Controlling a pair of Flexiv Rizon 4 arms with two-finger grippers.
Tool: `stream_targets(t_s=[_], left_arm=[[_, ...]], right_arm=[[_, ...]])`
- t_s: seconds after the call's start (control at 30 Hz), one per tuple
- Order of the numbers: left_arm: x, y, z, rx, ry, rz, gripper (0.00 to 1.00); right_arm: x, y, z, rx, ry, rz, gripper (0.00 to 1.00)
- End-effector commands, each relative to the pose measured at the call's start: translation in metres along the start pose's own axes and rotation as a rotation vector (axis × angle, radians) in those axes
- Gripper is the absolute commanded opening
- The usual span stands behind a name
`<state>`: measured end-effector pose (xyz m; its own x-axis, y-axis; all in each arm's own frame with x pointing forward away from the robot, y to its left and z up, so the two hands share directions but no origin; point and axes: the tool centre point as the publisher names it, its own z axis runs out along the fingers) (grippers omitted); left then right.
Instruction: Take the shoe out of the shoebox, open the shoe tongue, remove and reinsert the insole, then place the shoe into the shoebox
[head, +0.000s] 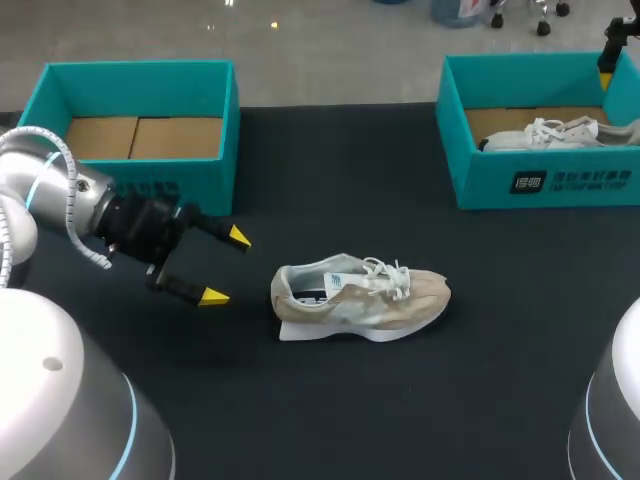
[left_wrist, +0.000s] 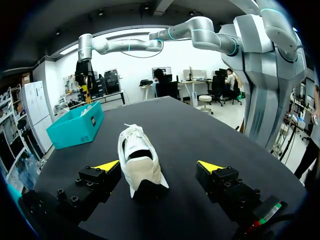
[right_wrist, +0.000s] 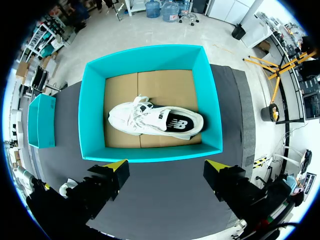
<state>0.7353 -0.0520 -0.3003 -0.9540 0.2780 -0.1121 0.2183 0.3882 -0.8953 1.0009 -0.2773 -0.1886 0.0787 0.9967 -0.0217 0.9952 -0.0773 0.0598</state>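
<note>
Plainly open, the left claw (head: 227, 267) sits left of centre, its tips near the heel of the beige shoe (head: 360, 298) in the middle of the desk (head: 330, 420). Upper right, the right claw (right_wrist: 167, 165) hangs open above a teal shoebox (head: 545, 185) holding a white shoe (head: 560, 132).

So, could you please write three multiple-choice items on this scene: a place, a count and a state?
1. Where is the beige shoe? A in a shoebox; B on the table; C in a gripper.
2. How many teal shoeboxes are there? A one; B two; C three.
3. The left gripper is: A open; B shut on the shoe; C shut on a box.
Key: 1B, it lies between the boxes; 2B, the left shoebox and the right shoebox; 3A, its tips stand apart, touching nothing.
</note>
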Motion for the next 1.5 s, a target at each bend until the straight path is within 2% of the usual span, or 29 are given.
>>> stream_targets(t_s=[0.03,0.1,0.27,0.43,0.9,1.17,1.43,1.5], left_arm=[[0.000,0.000,0.000,-0.001,0.000,0.001,1.00],[0.000,0.000,0.000,-0.001,0.000,0.001,1.00],[-0.004,0.006,-0.012,0.013,-0.084,-0.087,1.00],[-0.006,0.013,-0.019,-0.033,-0.116,-0.149,1.00],[-0.006,0.013,-0.019,-0.033,-0.116,-0.149,1.00],[0.006,0.034,-0.014,-0.007,-0.236,-0.277,1.00],[0.008,0.059,0.003,0.033,-0.237,-0.332,1.00],[0.005,0.062,0.007,0.014,-0.234,-0.325,1.00]], right_arm=[[0.000,0.000,0.000,-0.001,0.001,0.000,1.00],[0.000,0.000,0.000,-0.001,0.001,0.000,1.00],[0.000,0.000,0.000,-0.001,0.001,0.000,1.00],[0.000,0.000,0.000,-0.001,0.001,0.000,1.00],[0.000,0.000,0.000,-0.001,0.001,0.000,1.00],[0.000,0.000,0.000,-0.001,0.001,0.000,1.00],[0.000,0.000,0.000,-0.001,0.001,0.000,1.00],[0.000,0.000,0.000,-0.001,0.001,0.000,1.00]])
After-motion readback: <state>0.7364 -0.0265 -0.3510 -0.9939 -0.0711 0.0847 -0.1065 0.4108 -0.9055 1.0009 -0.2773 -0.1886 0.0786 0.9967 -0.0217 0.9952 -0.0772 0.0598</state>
